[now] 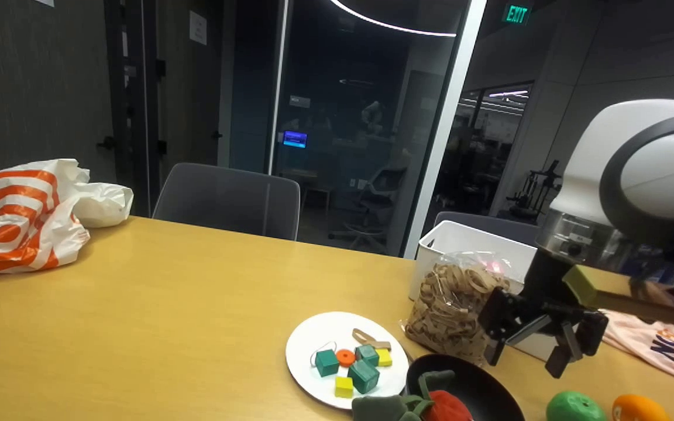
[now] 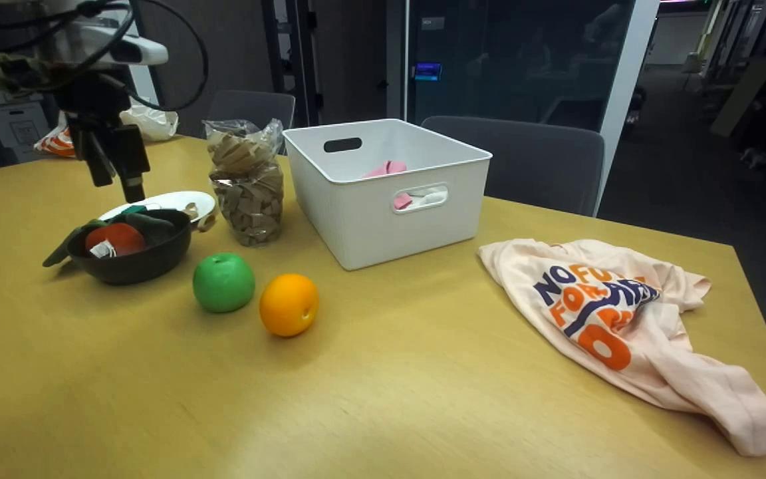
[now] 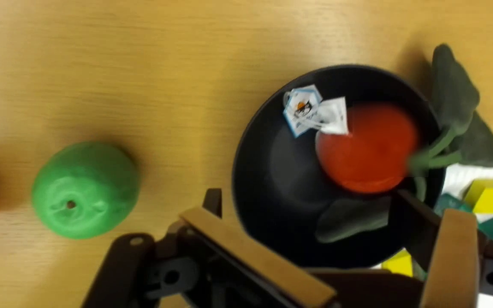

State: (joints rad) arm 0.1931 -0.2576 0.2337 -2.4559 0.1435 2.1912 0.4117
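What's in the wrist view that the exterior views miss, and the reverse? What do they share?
Wrist view only: the legible cartoon-face print on the hexagonal tag.

Exterior views only: white bin, clear bag of tan bands, printed pink shirt, bullseye shopping bag, grey chairs and, in an exterior view, the EXIT sign.

Both: open gripper, black bowl with the red toy vegetable, green apple, orange (cut off in the wrist view), white plate, teal blocks and yellow blocks.
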